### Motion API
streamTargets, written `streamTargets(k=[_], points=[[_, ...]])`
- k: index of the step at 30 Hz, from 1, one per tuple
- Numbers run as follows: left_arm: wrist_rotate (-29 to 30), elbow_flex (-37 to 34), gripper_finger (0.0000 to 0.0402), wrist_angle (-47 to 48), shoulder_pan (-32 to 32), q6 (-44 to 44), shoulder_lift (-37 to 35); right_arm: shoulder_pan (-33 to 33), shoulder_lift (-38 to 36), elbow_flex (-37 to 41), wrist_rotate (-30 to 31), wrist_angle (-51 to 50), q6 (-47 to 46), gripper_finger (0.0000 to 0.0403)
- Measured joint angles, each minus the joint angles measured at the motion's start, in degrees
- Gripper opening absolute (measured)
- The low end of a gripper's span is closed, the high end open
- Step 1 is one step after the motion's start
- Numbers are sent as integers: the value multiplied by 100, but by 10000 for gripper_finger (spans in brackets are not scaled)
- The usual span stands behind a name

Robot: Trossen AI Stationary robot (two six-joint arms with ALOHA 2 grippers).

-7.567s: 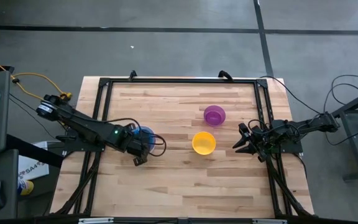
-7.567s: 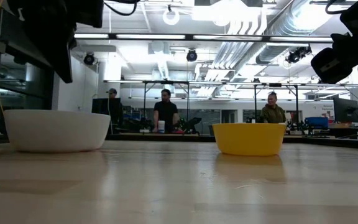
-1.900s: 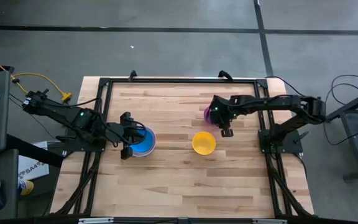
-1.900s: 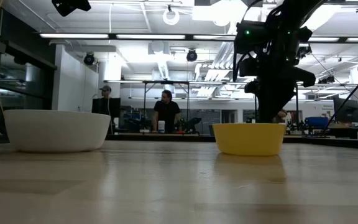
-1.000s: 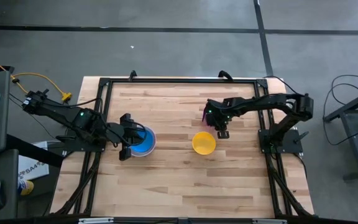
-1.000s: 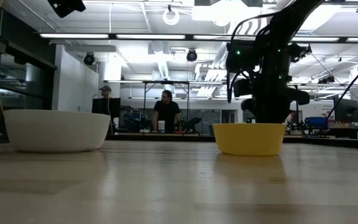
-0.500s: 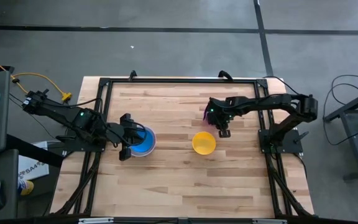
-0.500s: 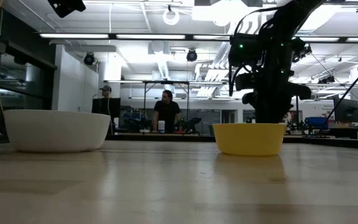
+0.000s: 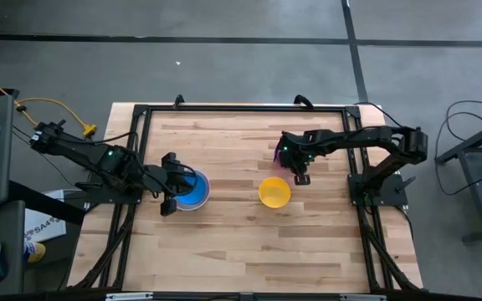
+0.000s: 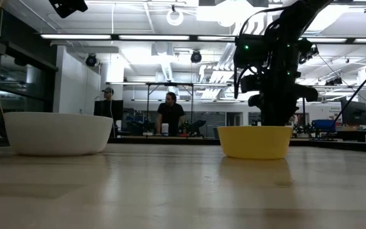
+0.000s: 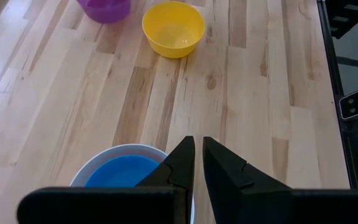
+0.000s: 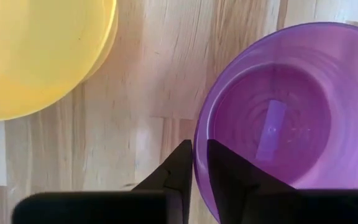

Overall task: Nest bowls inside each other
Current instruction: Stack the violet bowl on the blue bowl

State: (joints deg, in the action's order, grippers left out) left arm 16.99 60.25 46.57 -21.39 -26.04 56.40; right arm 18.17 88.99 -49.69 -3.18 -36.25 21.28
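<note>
The purple bowl (image 12: pixel 272 124) stands on the table, mostly hidden under my right gripper (image 9: pixel 294 160) in the high view. My right gripper (image 12: pixel 201 163) is closing on it. Close beside it stands the yellow bowl (image 9: pixel 274 192). The blue bowl (image 9: pixel 194 191) sits inside the white bowl (image 11: pixel 87 174) at the table's left. My left gripper (image 11: pixel 198 160) hangs shut above their rim, touching nothing. In the low view the yellow bowl (image 10: pixel 254 141) hides the purple one. My right gripper is closing on the purple bowl's rim (image 12: pixel 197 144) on the side that faces the yellow bowl. One finger is inside the bowl and one is outside. The fingers come from above, pointing steeply down. The bowl stands upright on the table.
A black frame (image 9: pixel 241 109) runs around the wooden table top. Bare wood lies along the near half of the table (image 9: pixel 249 251). People stand in the room far behind the table (image 10: pixel 169 114).
My right arm has moved in and down over the purple bowl. The bowls have stayed where they were.
</note>
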Motion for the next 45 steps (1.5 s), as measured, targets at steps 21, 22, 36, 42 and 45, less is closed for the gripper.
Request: streamTargets(k=[21, 22, 36, 42, 45], points=[[0, 0, 33, 139, 0, 17, 0, -33, 2, -1041, 364, -876, 242, 4], [0, 0, 33, 165, 0, 10, 0, -42, 2, -1199, 318, -935, 245, 4], [-555, 0, 33, 438, -2, 15, -2, -1167, 487, -2595, -6, -969, 271, 4], [-557, -2, 33, 531, -2, 20, -2, -1643, 1303, -3295, -71, -1133, 257, 4], [-557, -2, 33, 541, -2, 20, -2, -1801, 1626, -3652, -268, -1206, 360, 4]])
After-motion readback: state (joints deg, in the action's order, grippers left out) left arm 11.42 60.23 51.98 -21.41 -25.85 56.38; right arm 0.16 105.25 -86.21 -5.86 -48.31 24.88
